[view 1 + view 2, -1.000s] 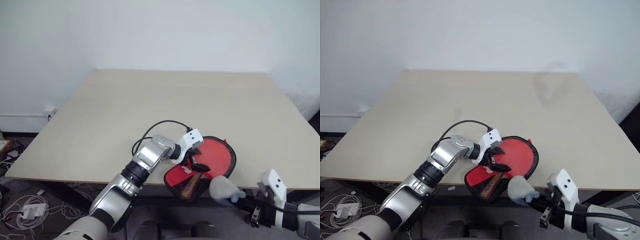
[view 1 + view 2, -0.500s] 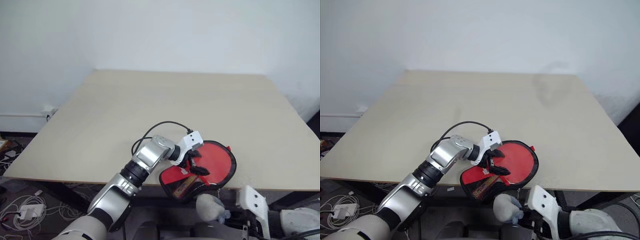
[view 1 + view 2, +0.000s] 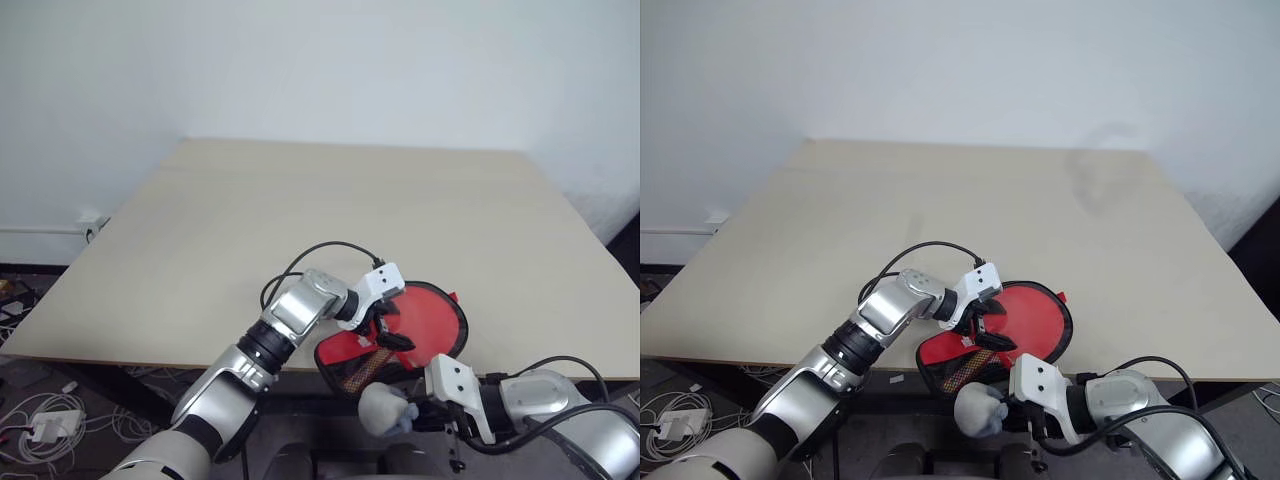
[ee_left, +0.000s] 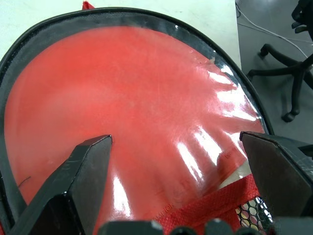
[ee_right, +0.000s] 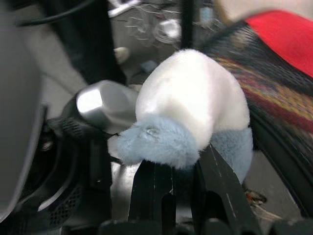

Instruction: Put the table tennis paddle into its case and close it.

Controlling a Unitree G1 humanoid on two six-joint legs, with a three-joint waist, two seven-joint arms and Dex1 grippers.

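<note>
The case (image 3: 446, 330), a black-rimmed pouch, lies open at the table's near edge, and its mesh end (image 3: 352, 372) hangs over the edge. Inside it lies the table tennis paddle (image 4: 122, 98), glossy red face up. A striped shape that may be the handle (image 5: 274, 93) shows through the mesh. My left gripper (image 3: 386, 328) hovers open just above the red face, its fingers (image 4: 83, 176) spread wide. Below the table edge my right gripper (image 5: 183, 171) is shut on a grey-blue and white plush toy (image 3: 384, 410), right beside the case's hanging end.
The beige table (image 3: 340, 210) stretches wide and bare beyond the case, with a white wall behind it. Cables and a power strip (image 3: 45, 425) lie on the floor at the left. An office chair base (image 4: 288, 83) stands on the floor past the table's near edge.
My right gripper has swung left and lower with the plush toy, from the right corner to just under the case's overhanging end. The left gripper has stayed open over the paddle.
</note>
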